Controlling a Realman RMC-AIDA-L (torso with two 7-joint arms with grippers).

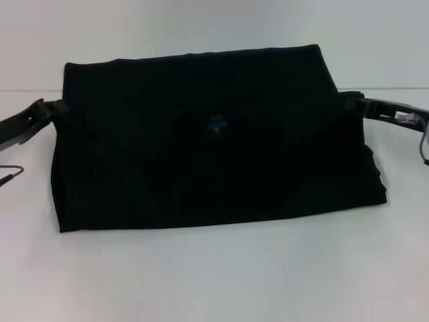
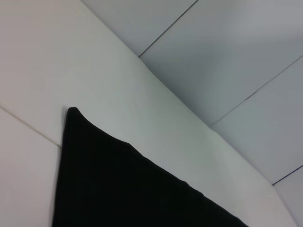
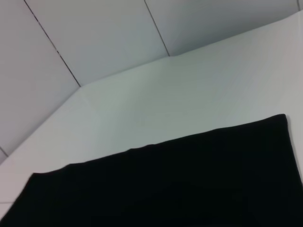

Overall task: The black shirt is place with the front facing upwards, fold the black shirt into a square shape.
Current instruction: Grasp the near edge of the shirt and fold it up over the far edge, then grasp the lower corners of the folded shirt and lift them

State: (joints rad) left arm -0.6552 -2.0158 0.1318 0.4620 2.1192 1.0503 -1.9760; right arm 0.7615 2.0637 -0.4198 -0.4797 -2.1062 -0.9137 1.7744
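Note:
The black shirt point(image 1: 201, 168) lies on the white table point(image 1: 214, 282) as a wide folded shape, plain black side up. A small blue neck label point(image 1: 218, 124) shows near its middle. The part of the cloth between my grippers is lifted a little from the table. My left gripper point(image 1: 55, 109) is at the shirt's left edge, about a third of the way down from its far edge. My right gripper point(image 1: 350, 102) meets the right edge at the same height. The left wrist view shows one pointed corner of the shirt point(image 2: 118, 189). The right wrist view shows a straight edge of the shirt point(image 3: 189, 179).
A thin brown cable point(image 1: 10, 173) hangs from the left arm. Wires point(image 1: 422, 144) hang from the right arm. A pale panelled wall point(image 3: 118, 38) rises behind the table's far edge. Bare white table lies in front of the shirt.

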